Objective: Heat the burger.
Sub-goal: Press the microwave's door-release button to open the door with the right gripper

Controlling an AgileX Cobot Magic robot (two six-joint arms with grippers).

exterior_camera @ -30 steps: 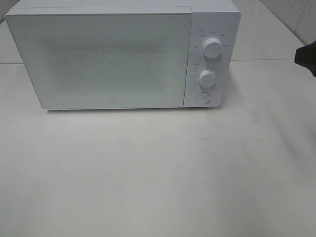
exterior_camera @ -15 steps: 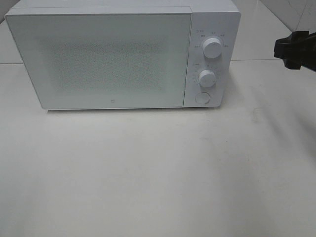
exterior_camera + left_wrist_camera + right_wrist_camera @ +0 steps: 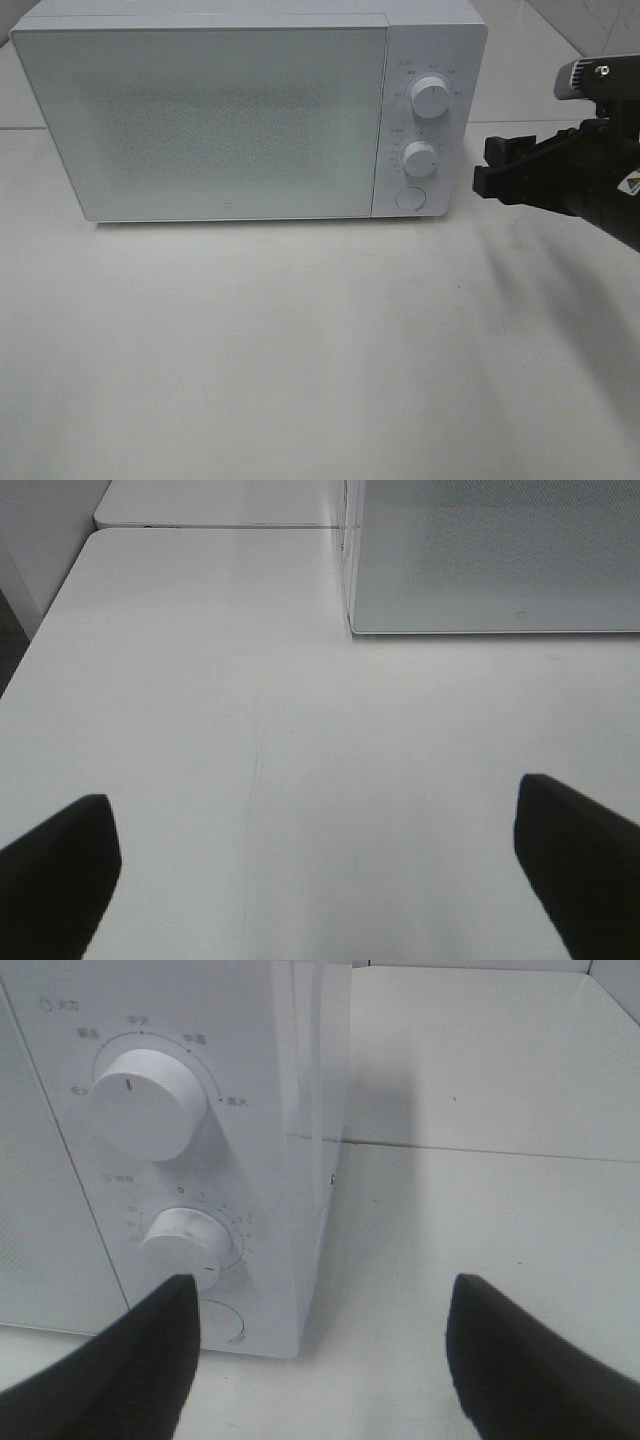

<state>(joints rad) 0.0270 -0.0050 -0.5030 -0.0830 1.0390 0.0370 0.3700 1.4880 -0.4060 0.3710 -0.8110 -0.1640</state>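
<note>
The burger is out of view in every frame. A white microwave [image 3: 230,120] stands at the back of the table with its door shut. My right gripper [image 3: 487,168] is open and empty, hovering just right of the microwave's control panel. In the right wrist view the right gripper [image 3: 322,1295] frames the panel's lower corner, with the lower knob [image 3: 185,1240] near one finger [image 3: 130,1360]. My left gripper [image 3: 312,800] is open wide over the bare table, empty, off the microwave's front left corner [image 3: 352,630]. It does not show in the exterior view.
The panel carries an upper knob [image 3: 431,98], a lower knob [image 3: 420,157] and a round button [image 3: 409,198]. The white table [image 3: 300,350] stretches in front of the microwave. A tiled wall [image 3: 600,30] runs along the back right.
The right arm has come in from the right edge and moved left toward the microwave's control panel. The microwave has not moved.
</note>
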